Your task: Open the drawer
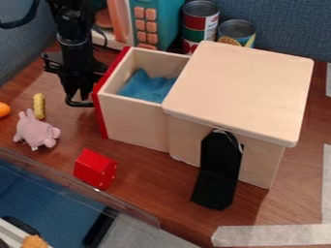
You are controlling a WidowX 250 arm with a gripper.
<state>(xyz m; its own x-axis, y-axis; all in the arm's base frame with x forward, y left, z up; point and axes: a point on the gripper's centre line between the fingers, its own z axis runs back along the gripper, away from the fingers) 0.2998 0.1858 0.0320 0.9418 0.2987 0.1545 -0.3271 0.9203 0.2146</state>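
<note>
The black gripper (79, 100) hangs at the upper left, pointing down beside the outer side of the drawer's red front panel (100, 99). The wooden drawer (136, 118) stands pulled out to the left from the wooden box (242, 85), with blue cloth (147, 86) lying inside it. Part of the gripper is close to the drawer's front; whether it touches the handle I cannot tell.
A red block (95, 169), a pink plush toy (35, 130), a yellow piece (39, 106) and an orange ball (4, 109) lie left and front. Cans (200, 22) and a toy microwave (154, 19) stand behind. A black bookend stands at the box's front.
</note>
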